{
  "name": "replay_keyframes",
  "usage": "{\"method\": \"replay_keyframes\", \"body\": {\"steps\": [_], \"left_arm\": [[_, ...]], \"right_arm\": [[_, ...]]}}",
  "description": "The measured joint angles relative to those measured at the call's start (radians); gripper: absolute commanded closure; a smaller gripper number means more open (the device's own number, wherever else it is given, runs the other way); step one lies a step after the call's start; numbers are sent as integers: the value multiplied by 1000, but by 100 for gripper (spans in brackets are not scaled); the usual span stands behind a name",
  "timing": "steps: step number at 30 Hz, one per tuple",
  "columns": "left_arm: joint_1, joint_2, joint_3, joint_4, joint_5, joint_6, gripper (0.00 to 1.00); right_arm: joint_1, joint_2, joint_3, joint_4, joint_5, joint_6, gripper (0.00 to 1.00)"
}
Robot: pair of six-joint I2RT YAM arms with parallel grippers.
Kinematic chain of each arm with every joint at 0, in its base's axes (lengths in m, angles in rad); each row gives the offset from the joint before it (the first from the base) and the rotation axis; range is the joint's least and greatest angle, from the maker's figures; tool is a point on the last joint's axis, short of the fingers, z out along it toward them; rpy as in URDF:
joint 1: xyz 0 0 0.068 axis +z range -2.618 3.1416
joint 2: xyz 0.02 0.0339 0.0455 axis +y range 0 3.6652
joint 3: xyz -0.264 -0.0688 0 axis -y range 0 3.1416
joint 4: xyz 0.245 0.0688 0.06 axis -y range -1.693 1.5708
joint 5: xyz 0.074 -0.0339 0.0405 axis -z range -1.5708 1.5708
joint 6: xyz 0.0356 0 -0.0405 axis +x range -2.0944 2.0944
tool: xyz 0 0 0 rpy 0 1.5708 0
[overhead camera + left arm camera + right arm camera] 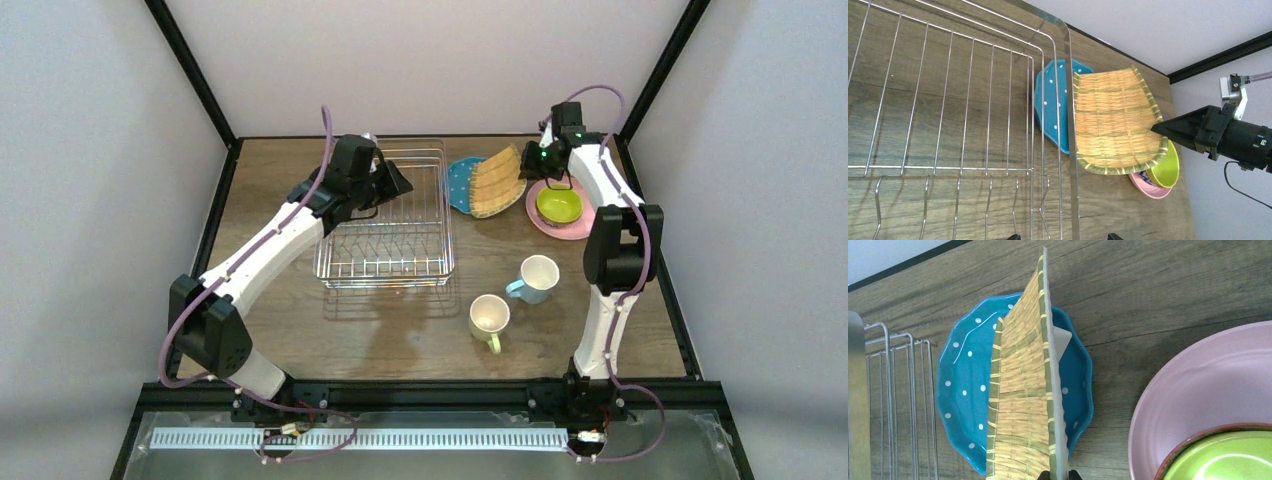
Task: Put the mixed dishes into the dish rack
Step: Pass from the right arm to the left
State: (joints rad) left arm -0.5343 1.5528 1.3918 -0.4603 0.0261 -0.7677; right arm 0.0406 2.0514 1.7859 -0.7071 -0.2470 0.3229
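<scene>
Nearest the arm bases, the yellow-green mug stands upright on the table, mouth up. The blue mug stands upright just behind it and to its right. Both are right of the rack, which sits left of centre with its long side running away from the bases.

The left tool hangs over the far part of the rack, spread as wide as it goes and holding nothing.

Just past the rack's far right corner, the teal plate lies flat on the table. Above it the tan plate is tipped steeply, almost on edge in the right wrist view. The right tool is pinched tight on its rim on the side away from the rack. Whether the plate's lower edge touches the teal plate I cannot tell.

Right of these, the pink plate lies on the table with the bowl sitting in it, green inside facing up.
</scene>
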Motion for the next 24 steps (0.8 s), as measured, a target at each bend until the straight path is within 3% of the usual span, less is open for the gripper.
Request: {"method": "replay_keyframes", "body": {"steps": [24], "left_arm": [[1,26,0,35,46,-16,0]], "right_arm": [[0,-43,61,-21,-41,25,99]]}}
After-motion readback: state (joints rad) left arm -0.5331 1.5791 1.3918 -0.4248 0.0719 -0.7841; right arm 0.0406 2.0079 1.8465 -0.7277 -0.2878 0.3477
